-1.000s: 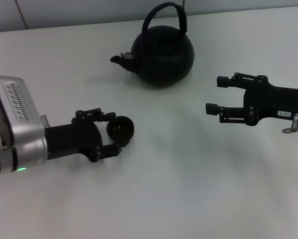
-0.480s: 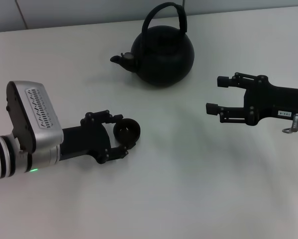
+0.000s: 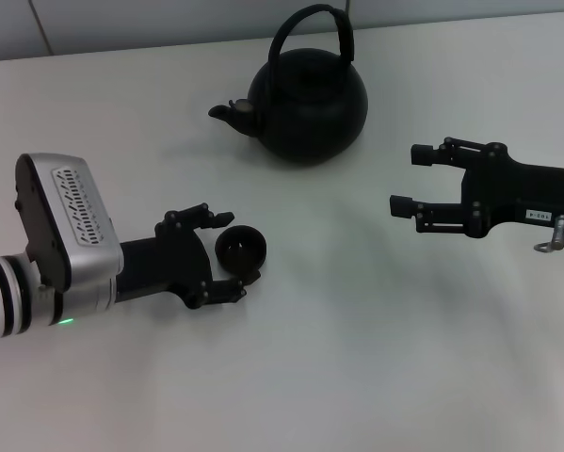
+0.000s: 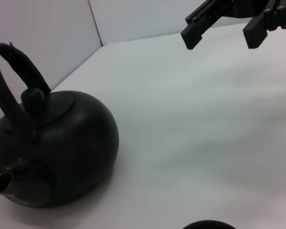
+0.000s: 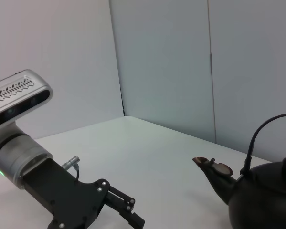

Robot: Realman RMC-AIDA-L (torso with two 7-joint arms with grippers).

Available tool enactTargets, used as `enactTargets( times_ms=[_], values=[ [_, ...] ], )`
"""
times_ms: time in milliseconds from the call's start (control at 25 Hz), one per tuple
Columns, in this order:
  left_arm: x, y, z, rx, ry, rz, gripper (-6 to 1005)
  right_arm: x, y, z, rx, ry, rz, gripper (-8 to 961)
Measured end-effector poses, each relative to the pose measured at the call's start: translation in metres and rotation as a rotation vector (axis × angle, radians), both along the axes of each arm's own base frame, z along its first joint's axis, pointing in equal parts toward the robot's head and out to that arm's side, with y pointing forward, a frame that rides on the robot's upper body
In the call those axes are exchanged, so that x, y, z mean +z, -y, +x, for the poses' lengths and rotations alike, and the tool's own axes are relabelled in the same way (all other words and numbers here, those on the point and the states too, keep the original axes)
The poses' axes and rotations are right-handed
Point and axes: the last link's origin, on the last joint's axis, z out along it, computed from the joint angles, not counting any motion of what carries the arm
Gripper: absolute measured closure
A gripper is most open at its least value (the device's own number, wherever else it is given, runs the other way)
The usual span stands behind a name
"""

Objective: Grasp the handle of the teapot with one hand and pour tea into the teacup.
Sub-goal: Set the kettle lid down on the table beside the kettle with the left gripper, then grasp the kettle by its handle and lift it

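The matte-black teapot [image 3: 308, 99] stands at the back middle of the table, its spout to the left and its arched handle [image 3: 310, 26] upright. The small black teacup [image 3: 241, 249] stands upright on the table in front of it. My left gripper [image 3: 229, 256] is open, with a finger on each side of the cup and small gaps showing. My right gripper [image 3: 410, 179] is open and empty, hovering to the right of the teapot and nearer to me. The left wrist view shows the teapot [image 4: 57, 152], its handle [image 4: 14, 81] and the right gripper [image 4: 220, 39].
The white table [image 3: 357, 358] runs back to a pale wall. The right wrist view shows the teapot [image 5: 264, 202] and the left arm's silver camera housing [image 5: 16, 95]. A cable loop [image 3: 548, 247] hangs off the right arm.
My left gripper has moved right with the cup, which has gone from tilted to upright on the table. The right arm has not moved.
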Motion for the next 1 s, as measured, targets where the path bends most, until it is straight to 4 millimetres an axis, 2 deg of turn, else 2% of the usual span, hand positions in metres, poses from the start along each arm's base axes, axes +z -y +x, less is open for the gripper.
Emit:
enactTargets(
  times_ms=[200, 360, 480, 560, 600, 640, 720, 760, 1000],
  values=[
    [0.005, 0.001, 0.002, -0.008, 0.021, 0.004, 235, 0.000, 0.000, 0.000, -0.001, -0.001, -0.001, 131],
    [0.022, 0.011, 0.005, -0.031, 0.097, 0.005, 187, 0.000, 0.000, 0.000, -0.003, -0.001, -0.001, 130],
    [0.049, 0.020, 0.002, -0.038, 0.189, 0.031, 186, 0.000, 0.000, 0.000, -0.004, 0.000, 0.000, 130],
    [0.076, 0.026, -0.005, -0.028, 0.272, 0.072, 186, 0.000, 0.000, 0.000, -0.005, -0.001, 0.000, 131],
    [0.076, 0.026, -0.005, -0.028, 0.272, 0.072, 186, 0.000, 0.000, 0.000, -0.004, -0.002, 0.000, 131],
    [0.099, 0.032, -0.012, -0.019, 0.347, 0.101, 186, 0.000, 0.000, 0.000, -0.003, -0.002, 0.000, 131],
    [0.132, 0.044, -0.030, 0.008, 0.444, 0.131, 186, -0.001, 0.000, 0.000, -0.003, -0.004, 0.000, 131],
    [0.156, 0.055, -0.046, 0.039, 0.509, 0.140, 186, -0.001, 0.000, 0.000, -0.003, -0.005, 0.001, 131],
    [0.186, 0.078, -0.076, 0.123, 0.571, 0.093, 187, 0.000, -0.001, -0.002, -0.001, -0.019, 0.013, 130]
  ],
)
